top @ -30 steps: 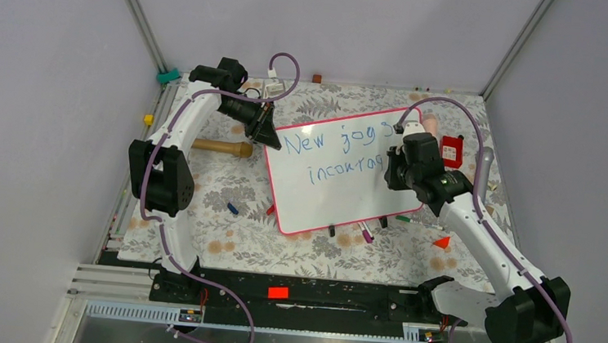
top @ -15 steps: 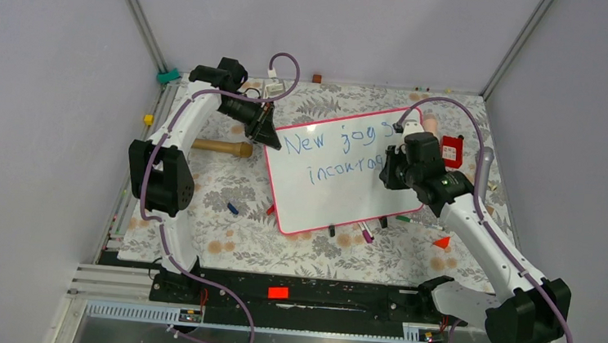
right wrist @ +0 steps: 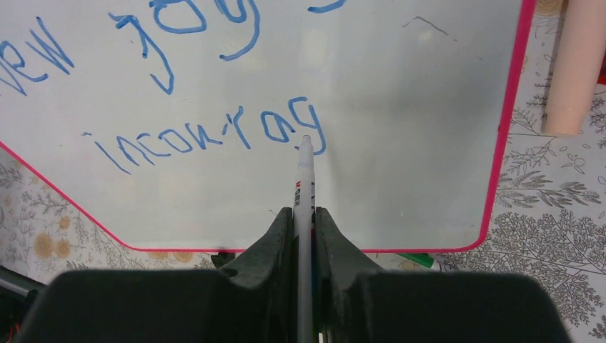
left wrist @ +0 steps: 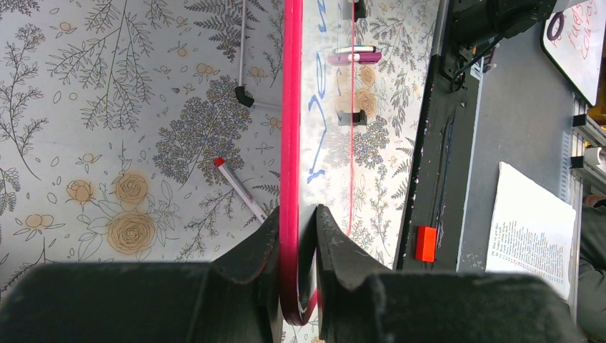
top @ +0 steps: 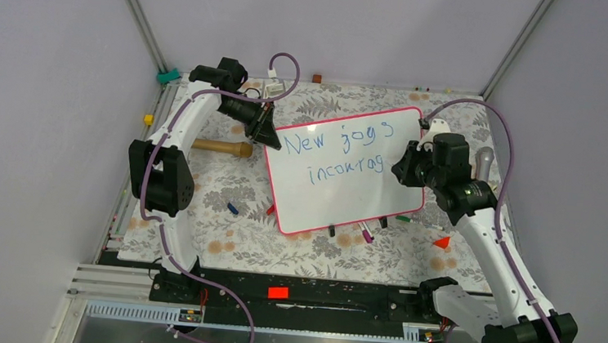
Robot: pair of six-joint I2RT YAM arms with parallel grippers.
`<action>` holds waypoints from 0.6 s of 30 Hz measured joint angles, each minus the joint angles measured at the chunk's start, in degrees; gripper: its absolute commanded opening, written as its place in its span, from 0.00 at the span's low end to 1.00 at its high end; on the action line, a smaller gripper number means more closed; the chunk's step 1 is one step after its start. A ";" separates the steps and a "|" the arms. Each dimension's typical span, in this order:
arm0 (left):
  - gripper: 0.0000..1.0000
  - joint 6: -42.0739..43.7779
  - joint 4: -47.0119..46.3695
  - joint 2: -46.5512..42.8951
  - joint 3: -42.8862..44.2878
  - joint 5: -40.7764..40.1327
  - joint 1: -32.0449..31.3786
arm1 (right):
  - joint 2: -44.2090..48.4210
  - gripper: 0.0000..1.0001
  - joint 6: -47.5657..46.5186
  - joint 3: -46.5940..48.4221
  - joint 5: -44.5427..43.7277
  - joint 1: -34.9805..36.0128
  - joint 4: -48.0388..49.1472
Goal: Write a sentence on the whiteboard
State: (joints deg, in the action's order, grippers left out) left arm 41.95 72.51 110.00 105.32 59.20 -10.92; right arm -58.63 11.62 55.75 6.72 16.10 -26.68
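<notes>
The whiteboard (top: 348,199), glossy white in a pink-red frame, lies tilted on the flowered table cloth. The sentence (top: 336,141) is in blue marker on two lines, reading about "New jogs" over "incourag" (right wrist: 207,136). My left gripper (top: 269,136) is shut on the board's far left corner, and the frame (left wrist: 291,107) runs between its fingers (left wrist: 296,214). My right gripper (top: 406,167) hangs over the board's right part, shut on a white marker (right wrist: 305,171). The marker's tip sits at the last letter of the lower line. Whether it touches the board I cannot tell.
A wooden roller (top: 222,146) lies left of the board. Loose pens (top: 366,232), a green marker (top: 403,219) and an orange piece (top: 442,242) lie along the board's near edge. Black clips (top: 331,230) sit on that edge. A pale pink cylinder (right wrist: 572,64) lies beyond the right edge.
My right gripper has risen and turned a little with the marker, uncovering the ends of both written lines. The left gripper and the board have stayed still.
</notes>
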 measured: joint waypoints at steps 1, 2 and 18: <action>0.00 0.00 0.00 0.00 0.00 0.00 0.00 | 0.04 0.00 0.04 0.02 -0.04 -0.55 0.00; 0.00 0.00 0.00 0.00 0.00 0.00 0.00 | -0.07 0.00 0.07 0.02 -0.11 -0.90 0.00; 0.00 0.00 0.00 0.00 0.00 0.00 0.00 | -4.20 0.00 0.24 0.33 -3.28 -1.27 2.38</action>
State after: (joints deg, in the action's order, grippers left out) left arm 41.95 72.51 110.00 105.32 59.20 -10.92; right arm -62.83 11.86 56.07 3.44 14.83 -24.29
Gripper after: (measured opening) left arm 0.164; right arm 0.160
